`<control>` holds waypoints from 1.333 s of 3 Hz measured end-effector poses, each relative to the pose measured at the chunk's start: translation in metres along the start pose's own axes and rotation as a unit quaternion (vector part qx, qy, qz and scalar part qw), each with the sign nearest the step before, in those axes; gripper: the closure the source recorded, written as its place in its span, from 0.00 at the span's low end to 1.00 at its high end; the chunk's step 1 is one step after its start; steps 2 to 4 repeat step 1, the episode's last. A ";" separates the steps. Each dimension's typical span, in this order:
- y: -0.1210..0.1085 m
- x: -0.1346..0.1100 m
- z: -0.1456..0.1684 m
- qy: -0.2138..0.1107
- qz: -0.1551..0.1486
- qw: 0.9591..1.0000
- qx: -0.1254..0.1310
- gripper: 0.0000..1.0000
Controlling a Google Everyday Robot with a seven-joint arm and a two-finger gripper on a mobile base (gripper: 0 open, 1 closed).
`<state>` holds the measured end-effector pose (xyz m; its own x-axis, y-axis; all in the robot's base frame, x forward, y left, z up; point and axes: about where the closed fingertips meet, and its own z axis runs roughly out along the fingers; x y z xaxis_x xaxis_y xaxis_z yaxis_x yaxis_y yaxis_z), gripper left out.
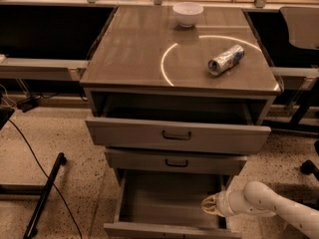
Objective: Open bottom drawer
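The bottom drawer [164,203] of the grey cabinet stands pulled far out, its plain grey inside showing and its front panel [169,231] at the lower edge of the view; its handle is out of view. My gripper [208,206] reaches in from the lower right on a white arm [269,203], low at the drawer's right side, just above the inside near the right wall. The middle drawer [175,161] is slightly out, with a small dark handle. The top drawer [177,134] is pulled out further, with a larger handle.
On the cabinet top [134,49] lie a white bowl [188,13] at the back and a tipped silver can [226,59] at the right. A dark stand leg [45,195] and a cable [30,148] lie on the floor left. A chair [301,29] stands at the right.
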<state>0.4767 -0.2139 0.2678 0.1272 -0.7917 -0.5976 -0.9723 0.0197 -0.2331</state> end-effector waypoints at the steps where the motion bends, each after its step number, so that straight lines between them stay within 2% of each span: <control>1: 0.003 0.002 0.000 -0.001 0.001 1.000 0.001 0.58; 4: 0.003 0.002 0.000 -0.001 0.001 1.000 0.001 0.58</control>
